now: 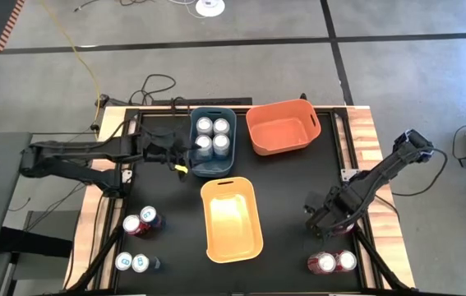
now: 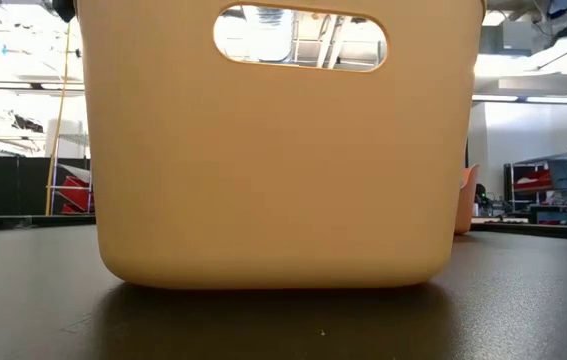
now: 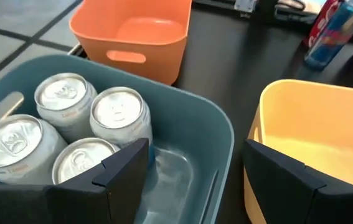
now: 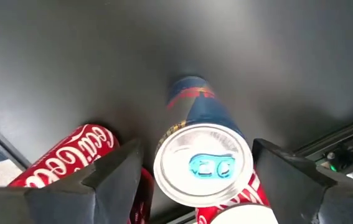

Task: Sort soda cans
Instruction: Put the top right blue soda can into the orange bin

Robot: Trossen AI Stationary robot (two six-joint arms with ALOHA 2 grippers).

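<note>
right end effector (image 4: 192, 171) spread, straddling upright blue can (image 4: 202, 149) standing among red cans (image 1: 332, 262) at surface's near right corner; can axis vertical. left end effector (image 3: 192, 168) spread beside blue bin (image 1: 212, 167).

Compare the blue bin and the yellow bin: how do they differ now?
The blue bin holds four silver-topped cans; the yellow bin holds none. The blue bin sits at the table's far side, beside the orange bin; the yellow bin sits nearer, in the middle. The left gripper is at the blue bin's edge. Both are rounded plastic bins.
</note>
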